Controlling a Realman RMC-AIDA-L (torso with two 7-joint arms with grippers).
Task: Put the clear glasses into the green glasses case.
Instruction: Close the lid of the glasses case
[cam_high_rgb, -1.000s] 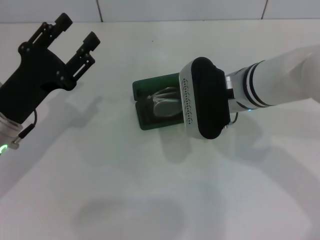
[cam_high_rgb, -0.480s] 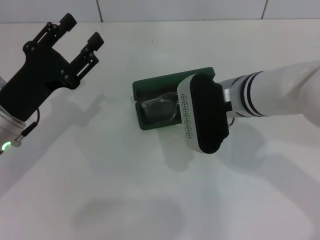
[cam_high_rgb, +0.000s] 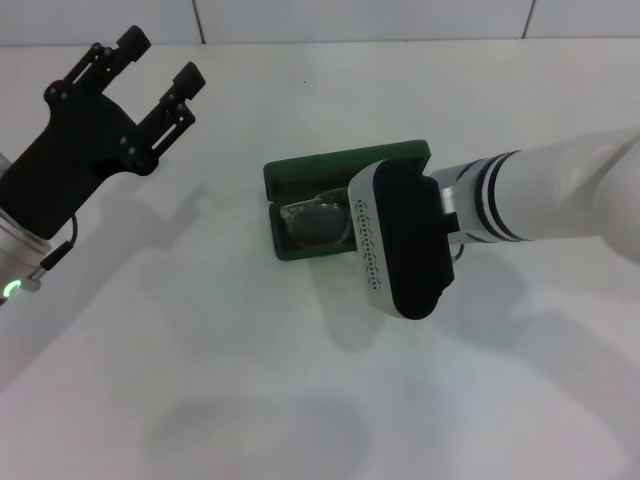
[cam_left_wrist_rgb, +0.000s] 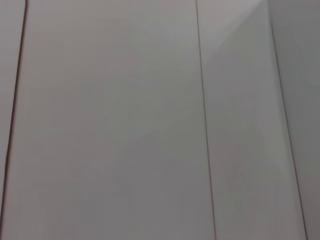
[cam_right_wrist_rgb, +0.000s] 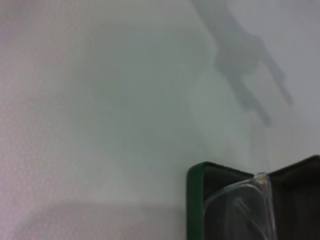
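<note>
Right claw, grip hidden, covers green glasses case's right edge; clear glasses seemingly inside

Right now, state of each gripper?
Left gripper: open, empty, raised at the robot's far left.
Right gripper: over the green glasses case; fingers hidden, cannot tell.

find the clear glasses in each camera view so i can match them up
Head view: the clear glasses lie inside the open green case, mid-table, partly hidden by the right arm.
Left wrist view: not in it.
Right wrist view: glasses at the lower right corner, in the case.
Shared landmark: the case's green rim.
</note>
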